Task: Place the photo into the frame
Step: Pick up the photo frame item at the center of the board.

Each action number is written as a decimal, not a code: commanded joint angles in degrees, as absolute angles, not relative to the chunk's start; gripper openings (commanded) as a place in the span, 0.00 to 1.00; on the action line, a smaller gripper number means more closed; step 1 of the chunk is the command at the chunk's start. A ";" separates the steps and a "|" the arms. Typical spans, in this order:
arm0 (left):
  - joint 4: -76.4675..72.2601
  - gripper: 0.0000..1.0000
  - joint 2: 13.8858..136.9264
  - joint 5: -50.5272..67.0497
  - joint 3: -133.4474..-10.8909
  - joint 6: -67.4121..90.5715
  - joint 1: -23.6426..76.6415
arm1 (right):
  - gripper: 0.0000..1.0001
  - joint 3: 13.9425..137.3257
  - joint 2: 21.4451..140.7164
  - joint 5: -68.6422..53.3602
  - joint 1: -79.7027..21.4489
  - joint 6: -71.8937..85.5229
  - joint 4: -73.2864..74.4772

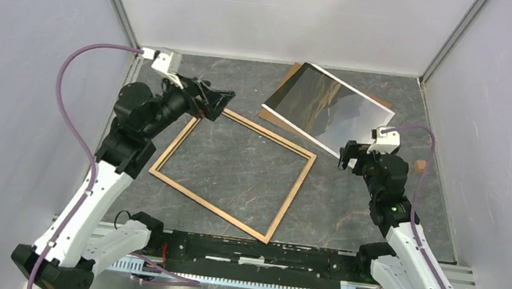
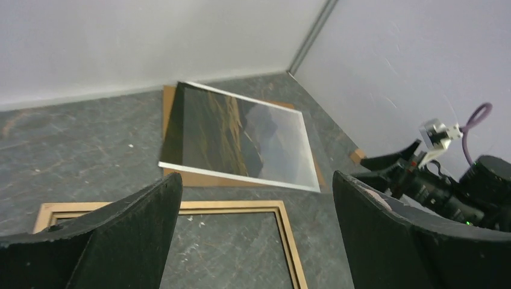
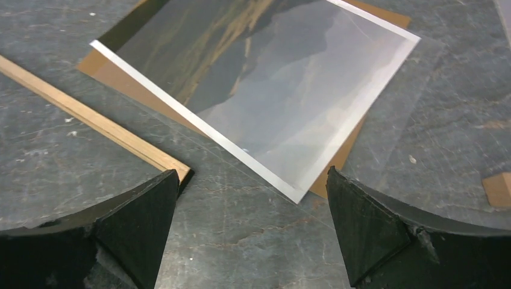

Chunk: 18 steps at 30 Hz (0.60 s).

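1. Enclosure: a dark grey, marbled table top (image 1: 347,215), shut in by plain pale walls with metal posts at the far corners.
2. Left gripper (image 1: 222,105): black, curved fingers set wide apart, with nothing between them. It sits above the far left corner of the frame (image 1: 210,207). It does not touch the rail.
3. Right gripper (image 1: 353,155): black, wedge-shaped fingers, likewise wide apart and holding nothing. It is near the table top on the right side, pointing towards the far wall.
4. Cabling: a purple cable (image 1: 68,92) loops from each wrist camera down along its arm.
5. Frame: a thin-railed rectangle in a light tan wood colour. It lies flat at centre left, turned askew to the table edges, with bare table showing inside it. In the right wrist view its right corner lies just beside the right gripper's left finger.
6. Photo (image 1: 327,109): a glossy rectangular print, picture side up, showing a dark brown slope and grey sky inside a thin white border. It lies at the far right of the table, outside the frame. Its near corner lies just ahead of the right gripper, between the lines of the two fingers.
7. Backing board (image 3: 117,73): flat and brown, lying beneath the photo and showing past its edges. Its near edge lies just beside the frame's far rail, with a narrow gap between them.
8. A faint clear sheet (image 3: 398,120) appears to extend past the photo's right edge.
9. A small tan block (image 1: 421,165) lies by the right wall.
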State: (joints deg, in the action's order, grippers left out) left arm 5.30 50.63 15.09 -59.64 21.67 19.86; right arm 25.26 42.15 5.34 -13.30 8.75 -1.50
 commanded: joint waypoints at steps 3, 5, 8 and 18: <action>6.02 1.00 55.52 19.70 -63.07 24.51 22.72 | 0.98 26.57 46.75 9.75 -13.52 9.51 -1.70; 6.11 1.00 56.05 20.81 -63.40 24.74 23.16 | 0.98 27.81 48.71 9.60 -13.53 9.01 0.55; 6.86 1.00 57.51 22.80 -64.27 23.37 23.28 | 0.98 25.51 50.09 13.04 -13.49 9.44 0.45; 8.80 1.00 61.88 25.38 -65.74 24.11 23.29 | 0.98 21.98 56.88 6.01 -7.17 14.64 -7.26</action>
